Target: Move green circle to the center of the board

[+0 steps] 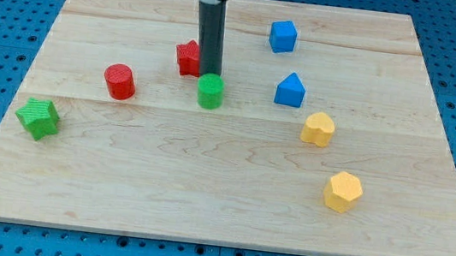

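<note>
The green circle is a small green cylinder standing a little above and left of the board's middle. My tip is right at its upper edge, touching or nearly touching it. The dark rod rises from there to the view's top and partly hides the red star, which lies just up and left of the green circle.
A red cylinder is at the left, a green star near the left edge. A blue cube and a blue house-shaped block are at upper right. A yellow heart and a yellow hexagon are at the right.
</note>
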You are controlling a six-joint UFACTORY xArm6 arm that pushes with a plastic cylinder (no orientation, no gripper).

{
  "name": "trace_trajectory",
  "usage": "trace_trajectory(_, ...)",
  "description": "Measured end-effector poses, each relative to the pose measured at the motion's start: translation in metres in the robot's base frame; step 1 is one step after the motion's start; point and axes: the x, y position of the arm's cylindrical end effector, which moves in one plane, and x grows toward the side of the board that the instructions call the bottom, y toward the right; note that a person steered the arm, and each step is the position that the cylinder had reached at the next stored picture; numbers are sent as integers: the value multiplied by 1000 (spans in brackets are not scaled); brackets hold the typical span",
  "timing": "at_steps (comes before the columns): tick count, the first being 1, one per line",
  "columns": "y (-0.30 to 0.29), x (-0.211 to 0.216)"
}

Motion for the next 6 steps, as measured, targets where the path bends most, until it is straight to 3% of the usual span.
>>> trace_trajectory(4, -41, 38)
trace_trajectory(6, 6, 49)
